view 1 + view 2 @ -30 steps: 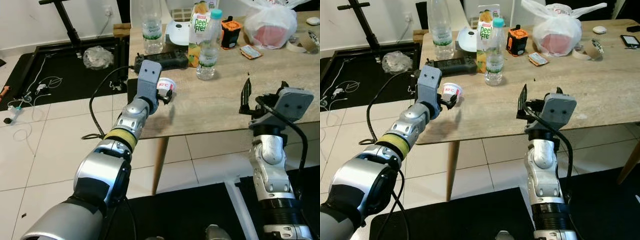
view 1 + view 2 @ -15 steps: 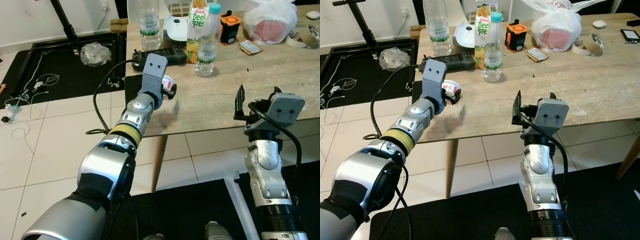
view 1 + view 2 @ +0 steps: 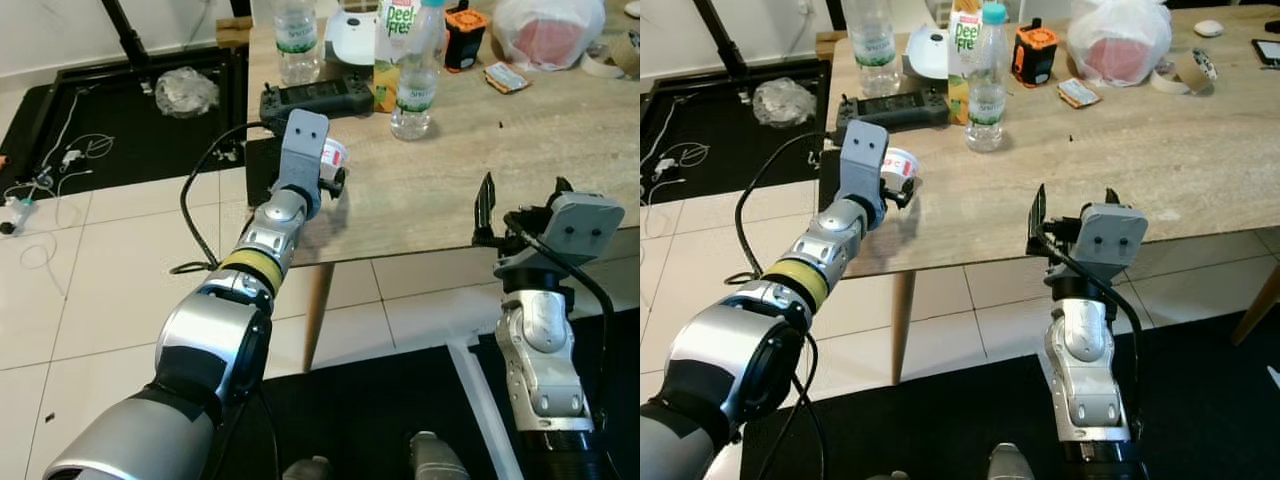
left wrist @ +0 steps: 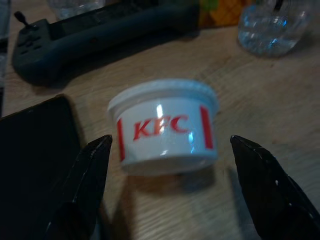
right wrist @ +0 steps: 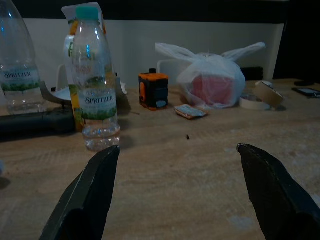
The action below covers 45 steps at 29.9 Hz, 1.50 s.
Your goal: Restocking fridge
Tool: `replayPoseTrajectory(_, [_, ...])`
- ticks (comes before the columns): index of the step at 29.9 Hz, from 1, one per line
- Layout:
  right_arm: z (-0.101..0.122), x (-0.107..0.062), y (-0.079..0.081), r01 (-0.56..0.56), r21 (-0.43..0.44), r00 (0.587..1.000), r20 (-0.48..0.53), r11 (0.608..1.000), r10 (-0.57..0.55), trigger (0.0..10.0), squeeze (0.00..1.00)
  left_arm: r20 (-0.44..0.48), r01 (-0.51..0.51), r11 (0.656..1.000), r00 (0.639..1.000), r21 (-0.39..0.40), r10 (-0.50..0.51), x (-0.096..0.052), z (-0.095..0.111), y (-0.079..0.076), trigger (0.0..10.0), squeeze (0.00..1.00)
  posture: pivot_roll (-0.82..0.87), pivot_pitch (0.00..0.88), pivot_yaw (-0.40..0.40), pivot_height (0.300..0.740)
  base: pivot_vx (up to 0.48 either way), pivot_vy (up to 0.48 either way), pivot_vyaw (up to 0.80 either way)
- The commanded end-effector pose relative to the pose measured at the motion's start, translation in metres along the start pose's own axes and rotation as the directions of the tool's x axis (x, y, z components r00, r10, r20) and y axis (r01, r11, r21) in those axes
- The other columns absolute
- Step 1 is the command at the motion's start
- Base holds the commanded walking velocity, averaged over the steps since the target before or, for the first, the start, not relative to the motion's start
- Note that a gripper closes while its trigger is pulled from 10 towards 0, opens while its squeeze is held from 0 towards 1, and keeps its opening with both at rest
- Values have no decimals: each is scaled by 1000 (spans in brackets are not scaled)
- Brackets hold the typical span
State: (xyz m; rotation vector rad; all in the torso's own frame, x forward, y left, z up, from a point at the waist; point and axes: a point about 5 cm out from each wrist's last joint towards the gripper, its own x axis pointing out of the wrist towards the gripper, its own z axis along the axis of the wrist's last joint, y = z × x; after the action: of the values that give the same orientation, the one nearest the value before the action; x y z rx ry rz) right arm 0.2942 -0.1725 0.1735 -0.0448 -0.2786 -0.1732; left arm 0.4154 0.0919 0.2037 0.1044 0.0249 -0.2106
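A small white tub (image 4: 164,125) with red KFC lettering sits on the wooden worktop (image 3: 1160,150) near its front left corner, between the spread fingers of the left pincer (image 4: 170,190), which are open and clear of its sides. Behind the tub lie a dark game controller (image 4: 100,35) and a water bottle (image 3: 986,80) beside a juice carton (image 3: 963,45). The right pincer (image 5: 180,195) hovers open at the worktop's front edge, facing a white plastic bag (image 5: 212,80) and an orange box (image 5: 153,90).

Tape roll (image 3: 1185,77), black controller (image 3: 316,96)
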Motion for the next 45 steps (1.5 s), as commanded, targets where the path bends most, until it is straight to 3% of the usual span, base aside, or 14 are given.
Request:
replayPoseTrajectory(1, [-1,-5,0,0,-7,1000,-18,1000,0,10000,0,-11,23,999,1000,-34,-23,0,-4,-7,10000,0,-73,254,58,706,0,0,0])
replayPoseTrajectory(5, [-1,-7,0,0,-11,1000,-23,1000,0,10000,0,1,21,999,1000,-32,-21,0,-1,-7,10000,0,-80,257,54,706,0,0,0])
replayPoseTrajectory(10, [0,-9,-1,-5,-17,1000,-28,1000,4,10000,0,-1,-6,1000,1000,25,6,0,-1,-3,10000,0,-94,259,51,706,0,0,0])
replayPoseTrajectory(32, [7,-23,-6,2,-38,999,-44,999,-3,10000,0,16,-39,996,999,75,38,1,3,0,10000,0,-149,306,45,706,0,0,0])
replayPoseTrajectory(37, [5,-24,-8,1,-44,998,-60,999,-4,10000,0,55,-92,993,995,68,88,1,12,12,10000,0,-136,299,41,706,0,0,0])
replayPoseTrajectory(45, [-3,-21,-5,-8,-22,996,-88,1000,6,10000,0,121,-91,992,989,87,80,-4,12,30,10000,0,-76,272,42,706,0,0,0])
